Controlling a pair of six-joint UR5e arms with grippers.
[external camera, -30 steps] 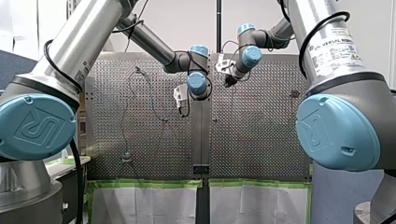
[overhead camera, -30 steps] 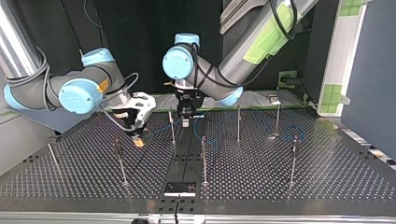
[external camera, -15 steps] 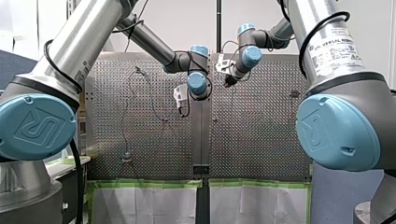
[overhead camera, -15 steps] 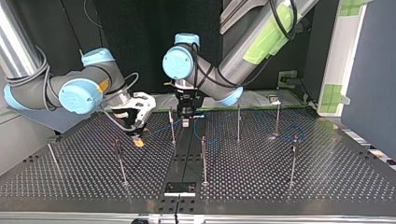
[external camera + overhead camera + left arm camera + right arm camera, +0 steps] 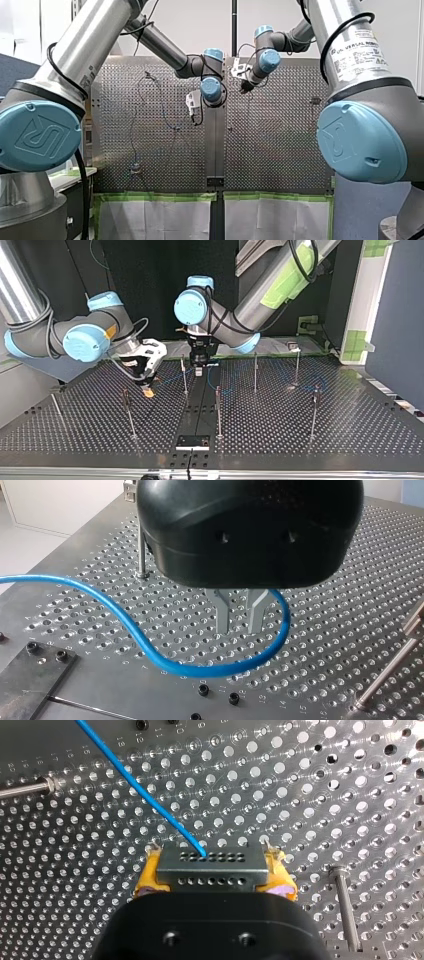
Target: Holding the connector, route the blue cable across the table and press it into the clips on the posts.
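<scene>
Between the yellow pads (image 5: 148, 879) of my right gripper (image 5: 214, 870) sits the connector (image 5: 210, 862), a grey block with two rows of small holes, clamped from both sides. From its far row the blue cable (image 5: 140, 790) runs off in a straight slant over the perforated table (image 5: 350, 795). A thin post (image 5: 25, 788) shows to one side of the cable, and a second post (image 5: 345, 907) stands just beside the gripper on the other side. Seen in the top view, this gripper hangs low over the table at the view's left (whether the connector touches the surface I cannot tell).

My left gripper (image 5: 239, 619) points down near the table's dark middle strip. Its two metal fingers (image 5: 222, 615) are a narrow gap apart with nothing between them. The cable hangs above the table here in a loose curve: it comes in from one side, sweeps ahead of the fingertips and bends back behind one finger, so it loops round the gripper without being held. A slender post (image 5: 142, 555) stands beyond the gripper's body, and a leaning post (image 5: 390, 670) crosses the view at the side.

Across the top view, upright posts (image 5: 255, 371) stand spread over the table, well apart from one another, with the cable trailing faintly among those at the view's right
</scene>
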